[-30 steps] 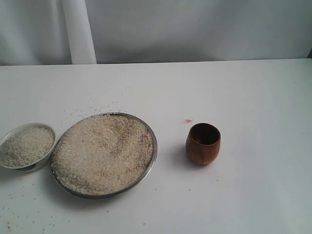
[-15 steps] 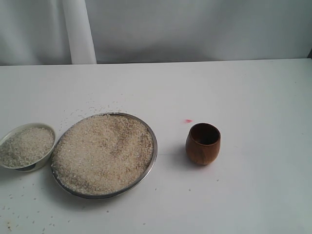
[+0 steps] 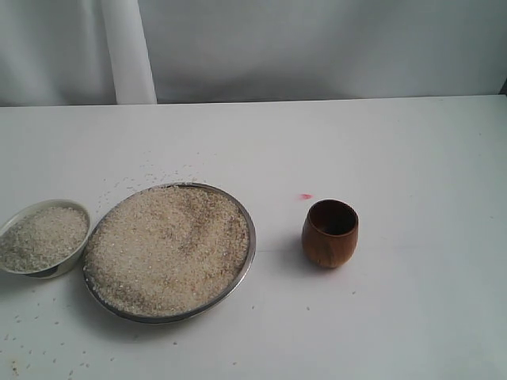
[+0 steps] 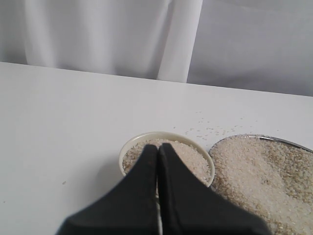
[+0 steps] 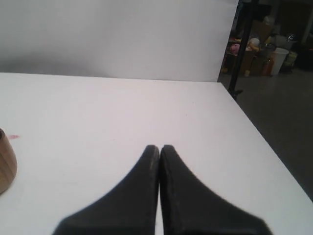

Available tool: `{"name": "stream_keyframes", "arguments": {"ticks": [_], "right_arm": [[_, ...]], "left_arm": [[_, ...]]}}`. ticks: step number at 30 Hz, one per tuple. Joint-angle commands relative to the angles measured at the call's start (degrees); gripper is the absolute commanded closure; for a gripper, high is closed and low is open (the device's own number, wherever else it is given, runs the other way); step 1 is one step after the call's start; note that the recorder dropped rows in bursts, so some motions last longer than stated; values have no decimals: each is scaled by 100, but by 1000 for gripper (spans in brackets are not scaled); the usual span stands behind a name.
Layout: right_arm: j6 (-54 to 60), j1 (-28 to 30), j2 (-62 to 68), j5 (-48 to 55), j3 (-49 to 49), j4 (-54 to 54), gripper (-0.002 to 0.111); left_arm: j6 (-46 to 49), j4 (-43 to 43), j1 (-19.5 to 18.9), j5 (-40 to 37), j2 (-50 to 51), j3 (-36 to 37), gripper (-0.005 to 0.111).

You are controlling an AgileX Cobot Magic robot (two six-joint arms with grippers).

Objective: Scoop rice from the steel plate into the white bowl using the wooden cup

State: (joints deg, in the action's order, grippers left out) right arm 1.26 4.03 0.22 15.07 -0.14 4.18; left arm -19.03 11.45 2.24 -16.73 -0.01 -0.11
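The steel plate (image 3: 247,212) sits left of centre on the white table, heaped with rice (image 3: 166,249). Just left of it stands the white bowl (image 3: 24,210), also filled with rice. The wooden cup (image 3: 330,232) stands upright and empty to the plate's right. Neither arm shows in the exterior view. In the left wrist view my left gripper (image 4: 158,146) is shut, empty, held level in front of the white bowl (image 4: 128,146) beside the plate (image 4: 264,138). My right gripper (image 5: 159,147) is shut and empty above bare table, with the cup's side (image 5: 7,164) at the frame's edge.
Loose rice grains (image 3: 158,174) lie scattered behind the plate and along the table's front left. A small red mark (image 3: 305,195) is on the table behind the cup. The right wrist view shows the table's side edge (image 5: 254,127) and cluttered floor beyond.
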Motion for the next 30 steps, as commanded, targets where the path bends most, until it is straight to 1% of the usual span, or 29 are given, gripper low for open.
{"name": "stream_keyframes", "arguments": {"ticks": [1,4,30], "right_arm": [[-2,46,-22,148,14,-39,108],[-2,46,-22,424,14,-39,108],[-2,46,-22,412,14,-39,108]], "left_arm": [[-25,-4,9,28,1,11,107],[-25,-4,9,28,1,11,107],[-25,-4,9,28,1,11,107]]}}
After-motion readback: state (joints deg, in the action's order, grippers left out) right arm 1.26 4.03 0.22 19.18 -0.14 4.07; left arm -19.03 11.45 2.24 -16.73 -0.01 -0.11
